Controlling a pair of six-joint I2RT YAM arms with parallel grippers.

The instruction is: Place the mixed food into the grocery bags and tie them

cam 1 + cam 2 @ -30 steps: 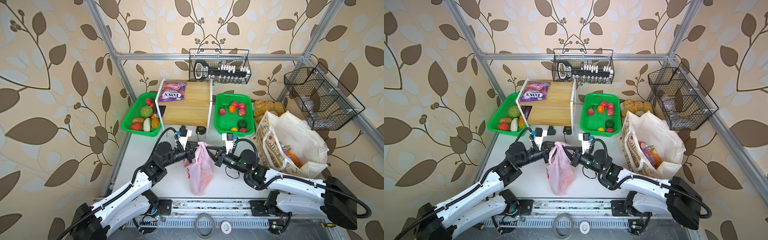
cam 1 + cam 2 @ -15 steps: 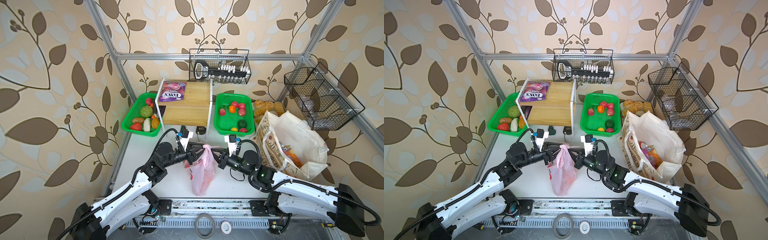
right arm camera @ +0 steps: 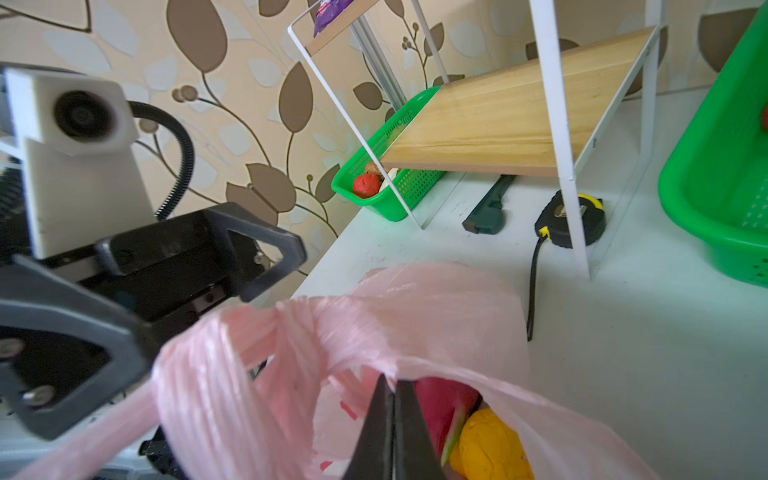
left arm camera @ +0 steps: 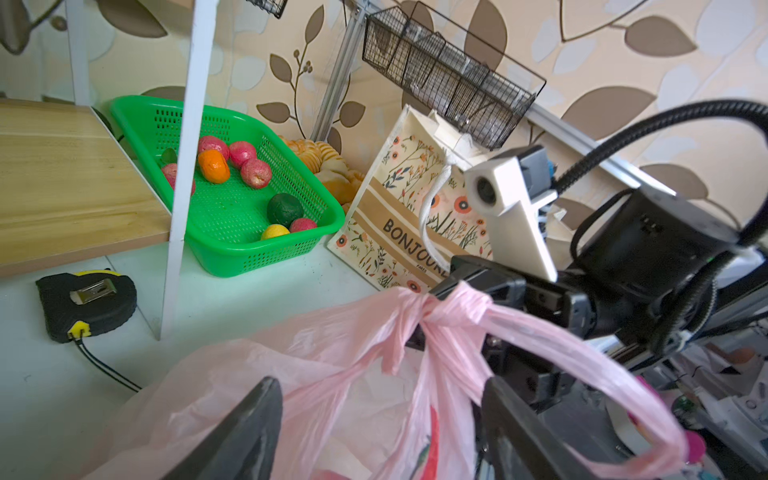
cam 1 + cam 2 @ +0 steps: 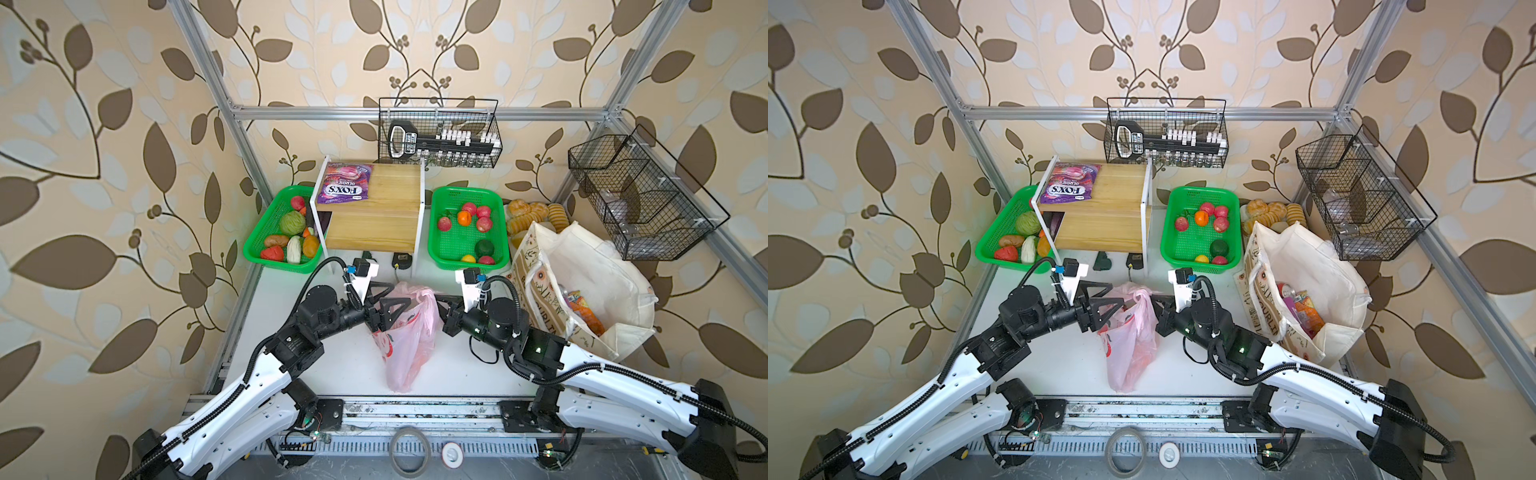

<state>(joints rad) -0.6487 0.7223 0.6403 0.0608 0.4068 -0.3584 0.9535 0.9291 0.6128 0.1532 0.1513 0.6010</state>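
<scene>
Pink bag (image 3: 436, 299) (handles (image 4: 428, 309) knotted) holds yellow fruit (image 3: 486, 444).

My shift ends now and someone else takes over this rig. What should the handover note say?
Left gripper: open, jaws either side of the handles of the pink bag, gripping nothing.
Right gripper: shut on a handle of that bag.
The bag lies between the arms and holds a yellow fruit and a dragon fruit. The canvas tote stands to the right with packets inside.
Done: one knot in the handles.
Left: check the knot, let go, tie the open tote.
</scene>
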